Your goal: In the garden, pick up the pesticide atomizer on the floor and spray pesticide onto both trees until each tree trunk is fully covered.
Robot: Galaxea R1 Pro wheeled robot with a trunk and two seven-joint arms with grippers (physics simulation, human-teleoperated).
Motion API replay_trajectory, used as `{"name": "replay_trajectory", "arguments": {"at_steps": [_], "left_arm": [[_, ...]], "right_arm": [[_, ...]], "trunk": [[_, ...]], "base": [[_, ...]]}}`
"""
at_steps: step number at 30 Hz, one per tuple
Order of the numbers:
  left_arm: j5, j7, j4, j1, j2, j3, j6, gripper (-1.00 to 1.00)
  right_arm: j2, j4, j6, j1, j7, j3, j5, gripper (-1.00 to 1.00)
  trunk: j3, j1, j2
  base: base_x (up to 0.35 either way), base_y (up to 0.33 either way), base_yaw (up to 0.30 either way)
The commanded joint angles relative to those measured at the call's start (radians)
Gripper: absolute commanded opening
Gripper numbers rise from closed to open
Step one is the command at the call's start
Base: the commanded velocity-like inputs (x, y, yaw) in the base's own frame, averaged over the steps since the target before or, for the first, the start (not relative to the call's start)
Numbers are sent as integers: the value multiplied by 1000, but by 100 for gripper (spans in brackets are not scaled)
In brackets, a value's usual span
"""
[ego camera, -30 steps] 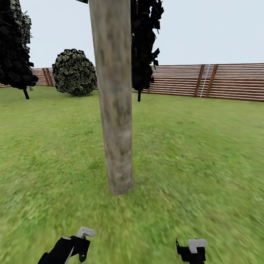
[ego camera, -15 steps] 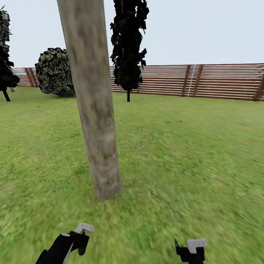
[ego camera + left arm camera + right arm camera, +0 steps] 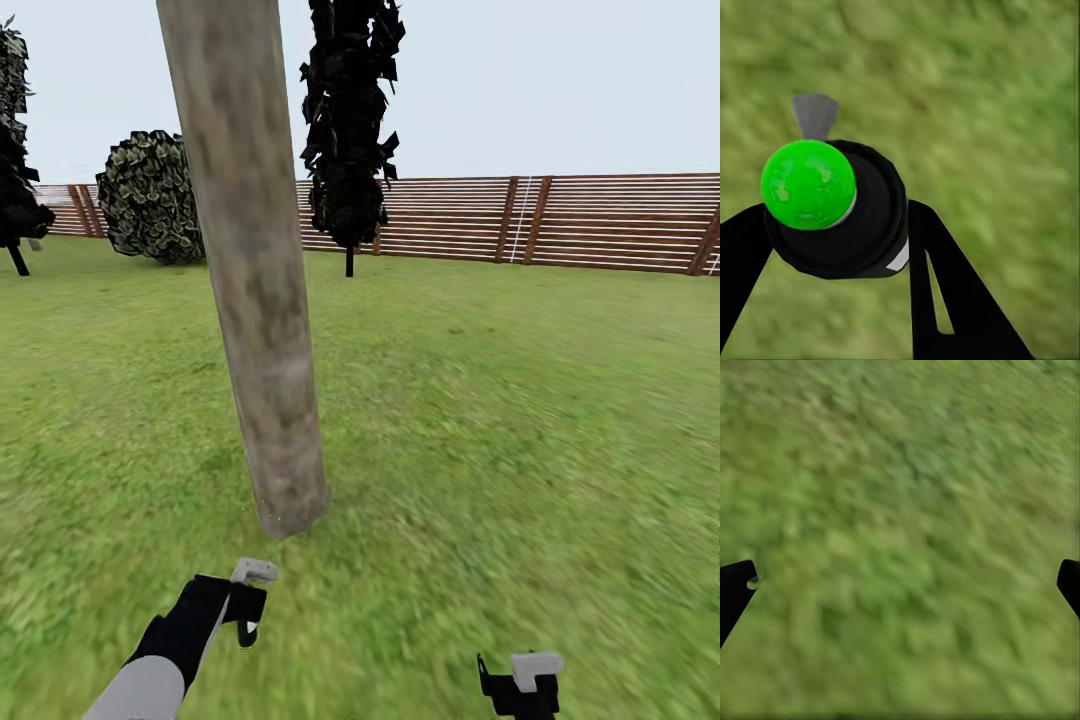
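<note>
A thick pale tree trunk (image 3: 262, 330) with brown mottling rises from the lawn just ahead, left of centre; its crown is out of view. My left gripper (image 3: 245, 605) is stretched forward, close to the foot of the trunk. The left wrist view shows this left gripper (image 3: 832, 247) shut on the pesticide atomizer (image 3: 840, 210), a black bottle with a bright green ball top and a small grey nozzle, held over grass. Low at the right, my right gripper (image 3: 522, 685) is open; in its wrist view the right gripper (image 3: 900, 585) has only grass between its fingertips.
A brown slatted fence (image 3: 560, 225) closes off the far side of the lawn (image 3: 520, 400). A near-black conifer (image 3: 348, 120) stands behind the trunk, a round mottled bush (image 3: 150, 197) to its left, and another dark conifer (image 3: 15, 180) at the left edge.
The camera swung right a second ago, shifting the trunk leftward in view. Since then my left arm has reached forward toward the trunk's foot with the atomizer. The right arm has held still.
</note>
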Motion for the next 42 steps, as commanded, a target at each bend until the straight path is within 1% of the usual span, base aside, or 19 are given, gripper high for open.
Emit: {"name": "replay_trajectory", "arguments": {"at_steps": [1, 4, 6, 10, 13, 16, 17, 19, 21, 23, 26, 28, 30, 32, 34, 36, 39, 41, 42], "left_arm": [[0, -3, -4, -10, -4, 0, 1, -100], [0, -5, -6, -31, -2, 0, 5, -100], [-2, -6, -9, -41, 10, 3, 8, -100], [-2, -5, -27, -39, 17, 3, 7, -100], [-1, -4, -30, -40, -2, -1, 6, -100], [-1, -6, -32, -50, -31, -3, 6, -100], [-1, -7, -33, -51, -28, -1, 8, -100], [-3, -8, -38, -61, -8, 3, 9, -100], [-2, -9, -39, -69, 49, 1, 12, -100], [-2, -9, -40, -69, 34, -1, 11, -100], [-4, -9, -41, -72, -32, -3, 12, -100], [-4, -10, -43, -75, -38, -4, 13, -100], [-3, -12, -46, -88, -30, -3, 18, -100], [-3, -16, -53, -109, 18, -3, 56, -100], [-3, -16, -54, -113, 42, -4, 74, -100], [-5, -17, -55, -114, 42, -16, 84, -100], [-3, -23, -56, -116, 25, -48, 86, -100], [-2, -51, -73, -126, 9, -62, 88, -100], [-3, -67, -87, -134, 13, -63, 89, -100]], "right_arm": [[-1, 0, 0, 0, 0, 0, 0, 100], [-2, 0, 0, 0, 0, -1, 0, 100], [-3, 0, 0, 0, -1, -1, 0, 100], [-4, 0, 0, 0, -1, -2, 0, 100], [-5, -1, 0, 0, -1, -2, -1, 100], [-3, -1, 0, 0, -1, -2, -1, 100], [-3, -2, 0, 0, 0, -2, 0, 100], [-3, -2, 0, 0, -1, -2, 0, 100], [-5, -2, 0, 0, -1, -2, -1, 100], [-6, -2, 0, 0, -1, -2, -1, 100], [-7, -1, 0, 0, -1, -2, -1, 100], [-8, 0, 0, 0, -1, -2, 0, 100], [-8, 0, 0, 0, -1, -2, 0, 100], [-8, 0, 0, 0, -1, -2, 0, 100], [-8, 0, 0, 0, -1, -2, 0, 100], [-8, 0, 0, 0, -1, 0, 0, 100], [-8, 0, 0, 0, -1, 0, 0, 100], [-8, 0, 0, 0, -1, 0, 0, 100], [-7, 0, 0, 0, -1, 0, 0, 100]], "trunk": [[0, 0, 0], [0, 0, 0], [0, 0, 0], [0, 0, 0], [0, 0, 0], [0, 0, 0], [0, 0, 0], [0, 0, 0], [0, 0, 0], [0, 0, 0], [0, 0, 0], [0, 0, 0], [0, 0, 0], [0, 0, 0], [0, 0, 0], [0, 0, 0], [0, 0, 0], [0, 0, 0], [0, 0, 0]], "base": [[0, 0, 0], [0, 0, 0], [135, 15, 0], [260, 72, 0], [66, 21, 0], [15, 5, 0], [2, 1, 0], [1, 0, 0], [0, 0, 0], [0, 0, 0], [0, 0, 0], [0, 0, 0], [0, 0, 0], [0, 0, 0], [0, 0, 0], [-95, 13, 0], [-269, 53, 0], [-97, 17, 0], [-24, 4, 0]]}}
